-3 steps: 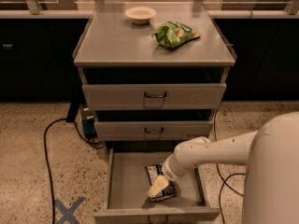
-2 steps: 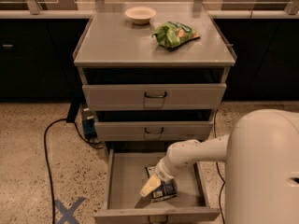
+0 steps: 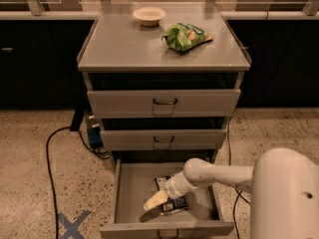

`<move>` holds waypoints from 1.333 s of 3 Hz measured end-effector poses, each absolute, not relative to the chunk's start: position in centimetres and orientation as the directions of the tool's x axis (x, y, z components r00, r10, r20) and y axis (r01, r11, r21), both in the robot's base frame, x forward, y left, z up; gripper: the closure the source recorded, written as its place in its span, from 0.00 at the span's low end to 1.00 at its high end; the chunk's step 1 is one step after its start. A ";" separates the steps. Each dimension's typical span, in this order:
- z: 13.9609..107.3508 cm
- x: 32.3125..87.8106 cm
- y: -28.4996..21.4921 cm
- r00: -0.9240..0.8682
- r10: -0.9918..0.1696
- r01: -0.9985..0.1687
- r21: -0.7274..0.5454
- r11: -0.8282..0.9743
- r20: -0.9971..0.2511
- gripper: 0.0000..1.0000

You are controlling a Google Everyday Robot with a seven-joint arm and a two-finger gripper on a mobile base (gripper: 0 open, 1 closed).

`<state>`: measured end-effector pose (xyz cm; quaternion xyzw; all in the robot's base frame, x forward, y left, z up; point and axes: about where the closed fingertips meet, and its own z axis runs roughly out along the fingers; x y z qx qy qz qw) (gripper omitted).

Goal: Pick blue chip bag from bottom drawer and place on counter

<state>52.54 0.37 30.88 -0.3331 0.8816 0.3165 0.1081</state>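
Note:
The bottom drawer (image 3: 130,193) is pulled open below two shallower shut drawers. The blue chip bag (image 3: 170,199) lies flat on the drawer floor, right of centre, partly hidden by my arm. My gripper (image 3: 155,200) reaches in from the right and hangs low over the bag's left edge, its pale fingers pointing left and down. The counter (image 3: 129,44), the grey top of the cabinet, is behind and above.
A green chip bag (image 3: 186,36) and a white bowl (image 3: 149,15) sit on the counter. A black cable (image 3: 49,158) and a blue tape cross (image 3: 72,225) are on the floor at left. My white arm (image 3: 286,195) fills the lower right.
My gripper has moved left and down inside the drawer, now over the bag's left edge. The camera view has not shifted. The bag has not moved.

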 end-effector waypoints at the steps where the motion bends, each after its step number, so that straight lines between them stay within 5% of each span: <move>1: 28.6 52.3 -0.2 -0.731 -0.509 -0.681 0.521 0.514 -0.454 0.00; 4: 24.1 53.4 -0.1 -0.760 -0.519 -0.650 0.448 0.614 -0.392 0.00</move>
